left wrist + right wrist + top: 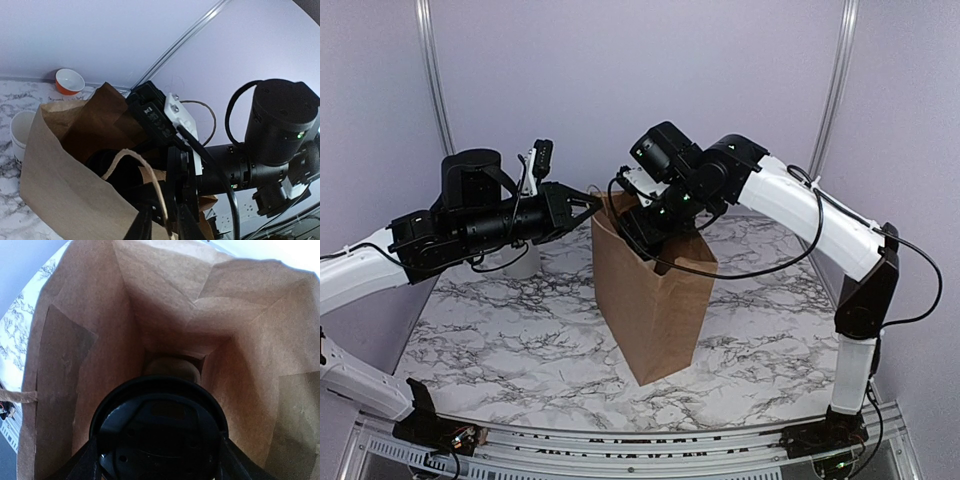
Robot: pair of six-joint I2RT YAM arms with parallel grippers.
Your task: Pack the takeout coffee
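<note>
A brown paper bag [655, 300] stands open in the middle of the table. My right gripper [655, 222] reaches down into its mouth and is shut on the takeout coffee. In the right wrist view the coffee's black lid [159, 432] fills the space between the fingers [84, 462] of the right gripper [159, 462], inside the bag's walls [105, 340]. The cup's white side is hidden. My left gripper [592, 203] is closing beside the bag's top edge. In the left wrist view its fingers [141, 225] close with the twine handle [142, 165] between them.
A round pale object [172, 369] lies at the bottom of the bag. An orange bowl [69, 81] and a lidless white paper cup [20, 132] sit behind the bag on the left. A white cup [520, 262] stands under my left arm.
</note>
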